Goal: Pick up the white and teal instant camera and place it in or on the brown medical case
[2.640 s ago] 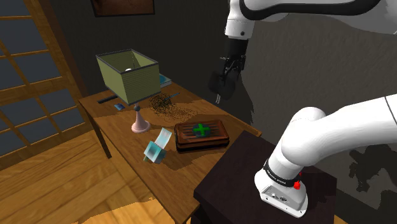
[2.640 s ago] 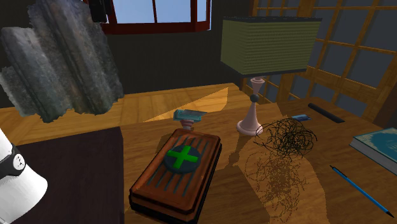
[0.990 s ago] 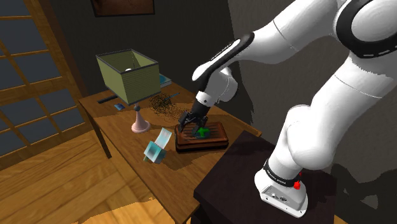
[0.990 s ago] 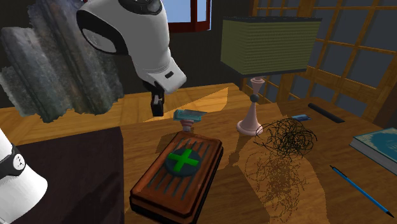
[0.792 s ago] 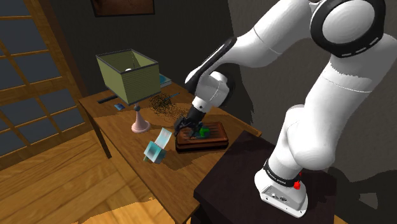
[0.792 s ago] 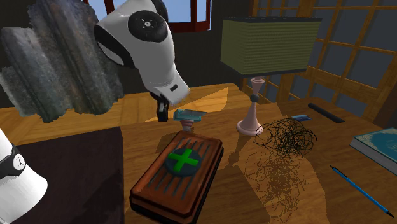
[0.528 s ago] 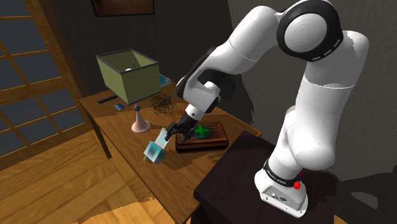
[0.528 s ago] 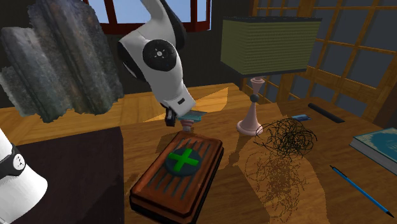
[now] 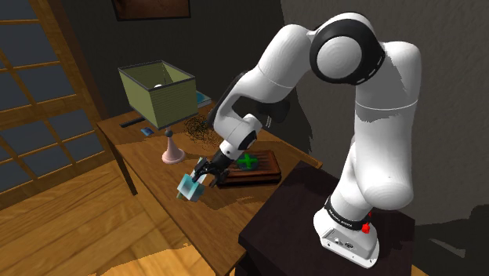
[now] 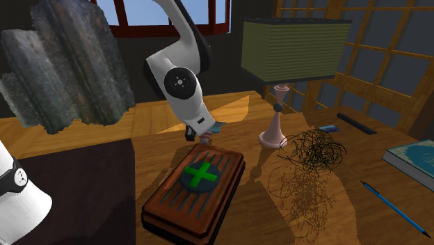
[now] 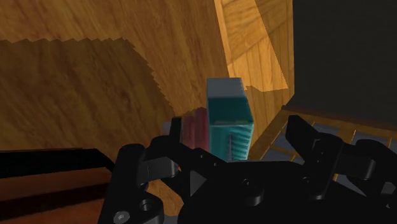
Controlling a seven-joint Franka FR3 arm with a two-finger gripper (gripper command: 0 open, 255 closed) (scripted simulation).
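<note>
Camera: your white and teal instant camera stands on the wooden table, just beside the brown medical case, on the shoulder view's left of it.
Fingers: the gripper is spread wide and straddles the camera, gripping nothing. One finger sits close to its pinkish side and the other is well clear.
Handling: my guess is a light, rigid little box with a smooth shell, so a bit slippy. It looks propped on a narrow edge and would tip if one finger lands first.
Grip spot: I'd squeeze across the flat sides of the narrow body.
Tip: centre yourself before you close.
</note>
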